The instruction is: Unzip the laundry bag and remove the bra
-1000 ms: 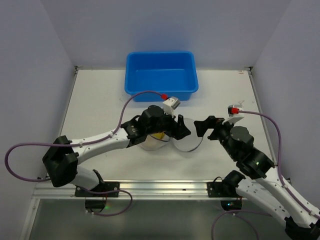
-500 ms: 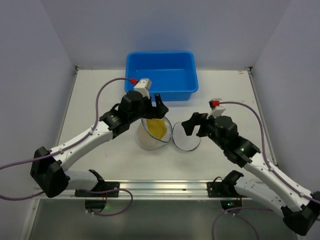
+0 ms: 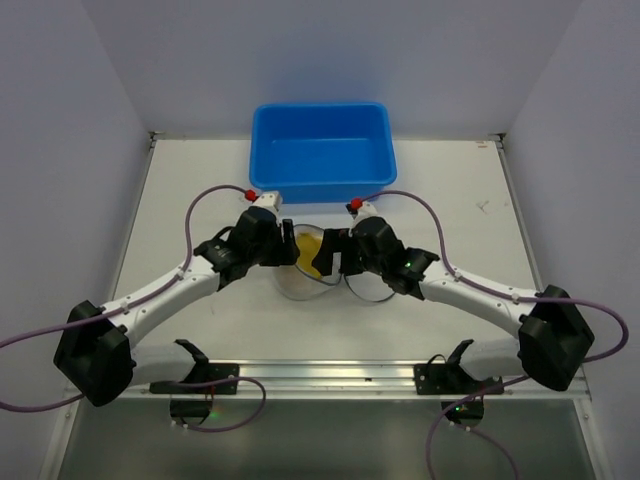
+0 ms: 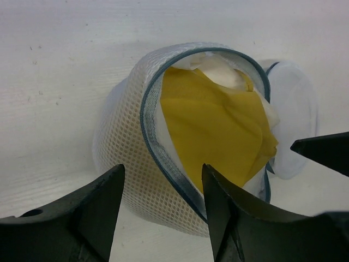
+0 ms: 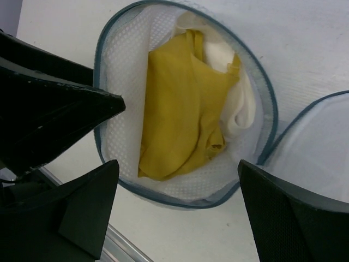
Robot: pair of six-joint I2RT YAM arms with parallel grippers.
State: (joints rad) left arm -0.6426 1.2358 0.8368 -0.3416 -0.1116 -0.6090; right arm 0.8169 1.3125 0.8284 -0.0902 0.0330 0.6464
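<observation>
The laundry bag (image 3: 296, 283) lies unzipped at mid-table, its round lid flap (image 3: 372, 287) folded open to the right. A yellow bra (image 3: 313, 256) and some white cloth lie inside. My left gripper (image 3: 288, 245) is open at the bag's left side. In the left wrist view the left gripper (image 4: 163, 180) straddles the bag's mesh wall (image 4: 122, 155) and blue zip rim, with the bra (image 4: 218, 125) just beyond. My right gripper (image 3: 334, 256) is open just above the opening. In the right wrist view the right gripper (image 5: 179, 164) hangs over the bra (image 5: 174, 109) and holds nothing.
A blue plastic tub (image 3: 322, 184) stands at the back of the table, just behind both grippers. The left gripper's dark fingers (image 5: 54, 103) crowd the bag's left rim in the right wrist view. The lid flap (image 5: 322, 142) lies to the right of the bag.
The right arm has swung left and now hangs over the open bag. The left gripper has dropped from the bag's far side to its left rim. The bag stays open.
</observation>
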